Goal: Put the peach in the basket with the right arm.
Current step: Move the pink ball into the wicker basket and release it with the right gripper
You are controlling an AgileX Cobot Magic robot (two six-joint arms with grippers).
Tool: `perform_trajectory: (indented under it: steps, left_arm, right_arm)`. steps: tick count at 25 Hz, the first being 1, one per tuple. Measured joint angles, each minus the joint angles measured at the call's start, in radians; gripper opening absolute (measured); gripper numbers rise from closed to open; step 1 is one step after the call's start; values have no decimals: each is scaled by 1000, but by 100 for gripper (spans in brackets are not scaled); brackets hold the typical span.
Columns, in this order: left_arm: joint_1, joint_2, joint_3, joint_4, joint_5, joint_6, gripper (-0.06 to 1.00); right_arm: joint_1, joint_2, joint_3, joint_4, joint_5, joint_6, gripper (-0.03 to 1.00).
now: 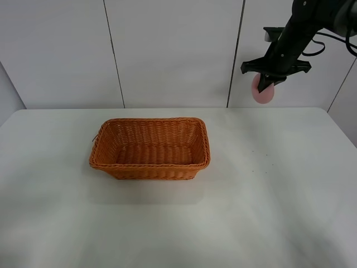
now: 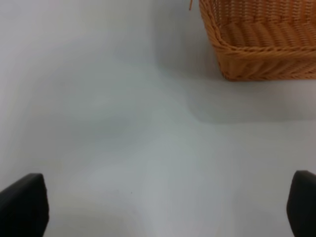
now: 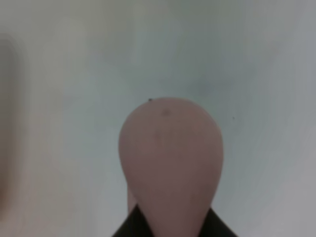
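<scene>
Pale pink and matte, the peach (image 1: 262,93) hangs in the air, clamped between the two black fingers of the right gripper (image 1: 264,85). It is high above the far right part of the white table (image 1: 279,201). In the right wrist view the fruit fills the middle of the picture. The fingers (image 3: 219,230) show only at its narrow end, pressed against it on both sides.

In the exterior high view, the basket (image 1: 150,166) lies at about 8 o'clock from the peach, well apart from it and much lower, standing flat on the table. Its long axis runs from 9 o'clock to 3 o'clock, so its short side at 3 o'clock is the one nearest to the fruit. Nothing can be seen inside it.

The coming move probably depends on this one relation. The right arm (image 1: 290,33) must carry the peach toward 8 o'clock, over the braided rim at that short side, and lower it above the open inside before the fingers let go.

The left gripper (image 2: 163,205) is high over the table with its fingers (image 2: 22,205) wide apart and nothing between them. One corner of the basket shows ahead of it. The peach, however, is far from it, and the task names the right arm.
</scene>
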Motion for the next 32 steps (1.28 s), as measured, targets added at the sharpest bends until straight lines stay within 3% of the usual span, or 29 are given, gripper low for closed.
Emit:
perform_trajectory:
  steps: [5,12,18,28,32]
  left_arm:
    - [0,0,0,0,0,0,99]
    - [0,0,0,0,0,0,99]
    - [0,0,0,0,0,0,99]
    - [0,0,0,0,0,0,99]
    - [0,0,0,0,0,0,99]
  right_arm:
    - [112,0,0,-3,2,1,0]
    - [349,0,0,0,-1,1,0]
    - [500,19,-3,4,-66,1,0]
    - [535,244,-3,1,-224,11,2]
    - [535,277,-3,2,-223,33,26]
